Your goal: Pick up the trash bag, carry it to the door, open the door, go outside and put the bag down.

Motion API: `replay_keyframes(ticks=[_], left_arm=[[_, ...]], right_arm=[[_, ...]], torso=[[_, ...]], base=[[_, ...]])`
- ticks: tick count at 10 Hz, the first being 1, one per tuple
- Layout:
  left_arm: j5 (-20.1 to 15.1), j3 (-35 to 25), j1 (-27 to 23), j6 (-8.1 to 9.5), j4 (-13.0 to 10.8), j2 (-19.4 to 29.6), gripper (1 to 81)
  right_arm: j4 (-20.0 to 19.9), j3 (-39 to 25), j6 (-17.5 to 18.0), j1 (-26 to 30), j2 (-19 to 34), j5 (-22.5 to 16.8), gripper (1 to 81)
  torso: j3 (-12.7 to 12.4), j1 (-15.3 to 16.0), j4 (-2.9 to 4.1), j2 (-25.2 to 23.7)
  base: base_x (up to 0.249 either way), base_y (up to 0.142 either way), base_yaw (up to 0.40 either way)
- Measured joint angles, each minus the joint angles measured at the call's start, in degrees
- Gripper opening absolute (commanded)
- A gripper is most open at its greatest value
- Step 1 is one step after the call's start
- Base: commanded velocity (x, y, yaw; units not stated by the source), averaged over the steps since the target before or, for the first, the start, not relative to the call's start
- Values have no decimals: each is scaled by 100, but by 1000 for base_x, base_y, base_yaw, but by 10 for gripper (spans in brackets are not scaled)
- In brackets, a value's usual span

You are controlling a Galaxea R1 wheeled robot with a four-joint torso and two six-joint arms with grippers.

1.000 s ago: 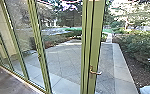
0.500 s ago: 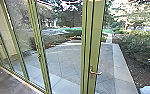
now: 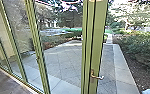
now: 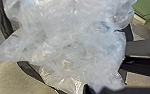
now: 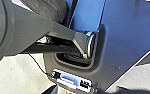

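The clear, crumpled trash bag (image 4: 66,45) is close to the camera in the left wrist view. Whether either gripper is open or closed, I cannot tell. In the head view, a metal handle (image 3: 97,77) is on the green door frame (image 3: 97,45), near paving (image 3: 63,60) bordered by bushes (image 3: 138,46).

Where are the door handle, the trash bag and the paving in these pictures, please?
Door handle (image 3: 97,77): head view, on its lever.
Trash bag (image 4: 66,45): left wrist view, on the crumpled, see-through plastic near its middle.
Paving (image 3: 107,65): head view, on the grey slabs just right of the green frame.
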State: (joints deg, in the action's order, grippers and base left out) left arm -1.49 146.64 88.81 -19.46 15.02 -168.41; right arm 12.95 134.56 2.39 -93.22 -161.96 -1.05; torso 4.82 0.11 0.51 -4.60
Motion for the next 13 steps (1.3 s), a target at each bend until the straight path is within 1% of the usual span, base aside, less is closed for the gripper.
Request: replay_keyframes(ticks=[6, 9, 11, 13], left_arm=[[0, 0, -2, 0, 0, 0, 10], [0, 2, -63, 0, 0, 0, 10], [-24, 2, 11, 0, 0, 0, 10], [-29, 2, -2, 0, 0, -20, 10]], right_arm=[[-2, 22, 2, -11, 2, 1, 811], [-18, -11, 2, 37, 22, 43, 811], [-18, -325, 2, -41, 216, 6, 811], [-18, -853, 2, -22, 501, 4, 811]], torso=[[0, 0, 0, 0], [2, 11, 0, 7], [2, 7, 0, 7], [2, 5, 0, 7]], base=[[141, 0, 0], [0, 0, 0], [0, 0, 0], [0, 0, 0]])
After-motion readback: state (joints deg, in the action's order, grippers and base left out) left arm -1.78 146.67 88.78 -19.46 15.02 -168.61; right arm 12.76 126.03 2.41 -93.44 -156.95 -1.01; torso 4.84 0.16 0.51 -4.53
